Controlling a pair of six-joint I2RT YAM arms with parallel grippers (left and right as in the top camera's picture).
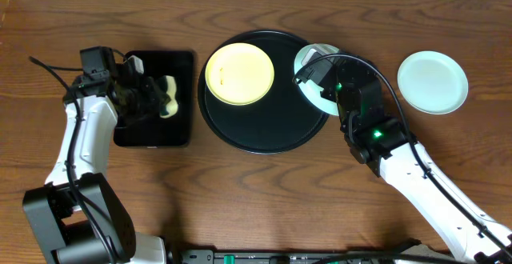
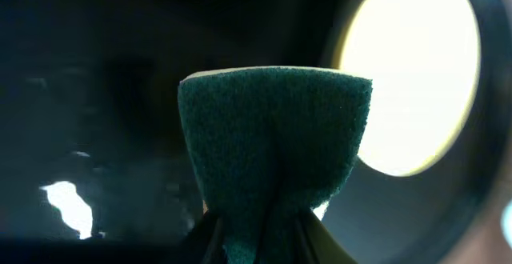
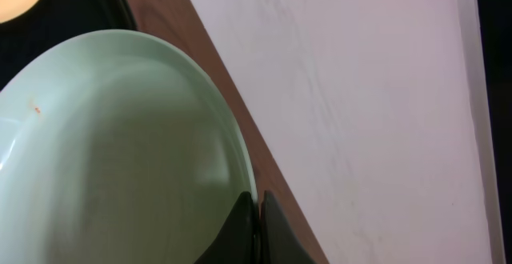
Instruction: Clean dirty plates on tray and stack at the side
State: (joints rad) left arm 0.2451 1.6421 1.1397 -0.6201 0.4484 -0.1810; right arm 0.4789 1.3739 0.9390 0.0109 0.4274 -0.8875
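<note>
Pinching the mint plate (image 3: 120,152) by its rim, the right pincer (image 3: 258,222) holds it at the round tray (image 1: 264,132), likely for wiping. The left pincer (image 2: 260,244) clamps the sponge (image 2: 276,136), ready to scrub.

A brown wooden table (image 1: 264,208) with visible grain fills the overhead view. On its left part lies a black rectangular tray (image 1: 152,136) with rounded corners and a glossy surface that catches light. Above this tray sits a sponge (image 1: 167,96), pale yellow with a dark green scouring face (image 2: 276,136) that is pinched narrow at the bottom. Past the table's edge (image 3: 156,0), a pale whitish surface (image 3: 360,96) shows faint marks.
</note>
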